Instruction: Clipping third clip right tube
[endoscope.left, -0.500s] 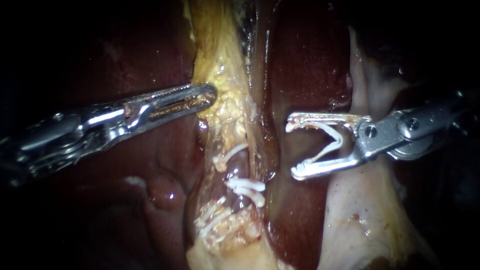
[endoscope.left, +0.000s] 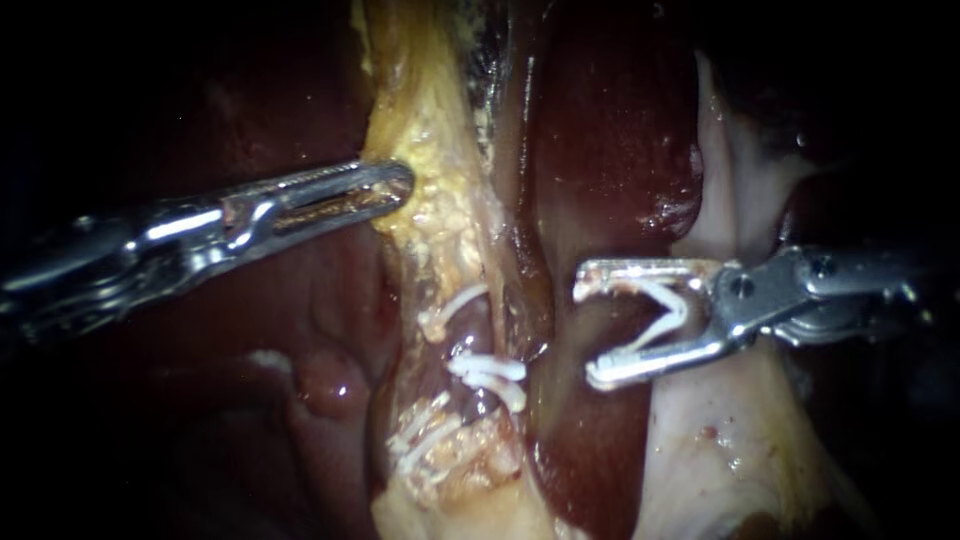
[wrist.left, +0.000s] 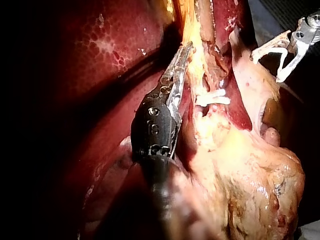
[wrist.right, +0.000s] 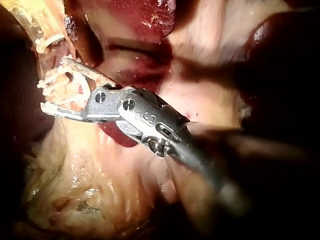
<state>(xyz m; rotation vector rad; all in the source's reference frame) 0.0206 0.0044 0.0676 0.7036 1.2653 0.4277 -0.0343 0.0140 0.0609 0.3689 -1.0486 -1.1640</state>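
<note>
My left instrument (endoscope.left: 398, 186) grips yellow fatty tissue (endoscope.left: 440, 215) at its jaw tips. My right instrument's (endoscope.left: 586, 328) jaws hold a spread white clip (endoscope.left: 672, 293), the tube (endoscope.left: 478, 335) just ahead.

Left instrument (endoscope.left: 400, 185) and right instrument (endoscope.left: 588, 328): bright polished metal. Clip (endoscope.left: 672, 295) in the right one is white matt plastic, same as the clips on the tube (endoscope.left: 490, 370). Liver (endoscope.left: 610, 150) wet, glossy, smooth; fatty tissue (endoscope.left: 440, 200) granular, rough.
</note>
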